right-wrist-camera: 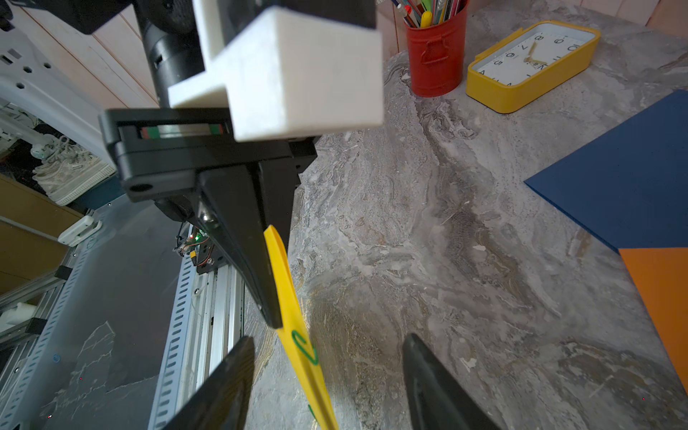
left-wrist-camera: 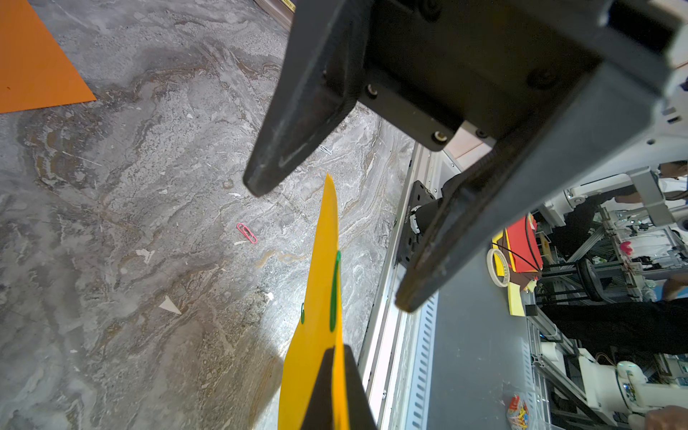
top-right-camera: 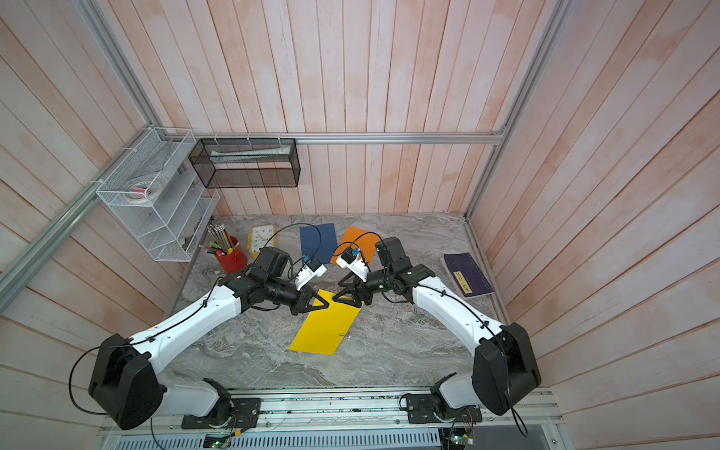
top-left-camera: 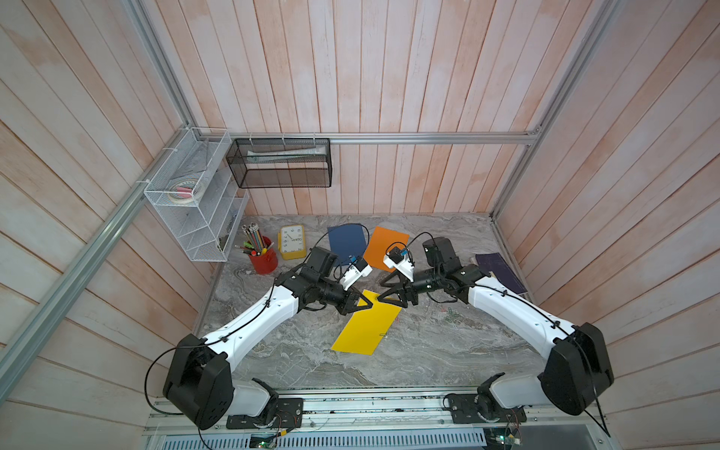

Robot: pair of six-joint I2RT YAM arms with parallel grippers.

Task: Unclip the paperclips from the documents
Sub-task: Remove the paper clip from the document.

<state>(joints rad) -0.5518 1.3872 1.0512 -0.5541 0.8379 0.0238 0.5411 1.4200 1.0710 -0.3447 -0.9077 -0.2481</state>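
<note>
1. Reaching in from the lower left of the frame with the left arm, elbow bent and forearm angled up toward the centre.
2. Pinching with the left gripper, fingers pressed together on a raised edge of the yellow document (clearest at the bottom centre of the left wrist view).
3. Mirroring from the lower right with the right arm, wrist turned in toward the centre.
4. Facing tip to tip, just beside the other, with the right gripper; jaws spread, one finger on each side of that sheet in the right wrist view.
</note>
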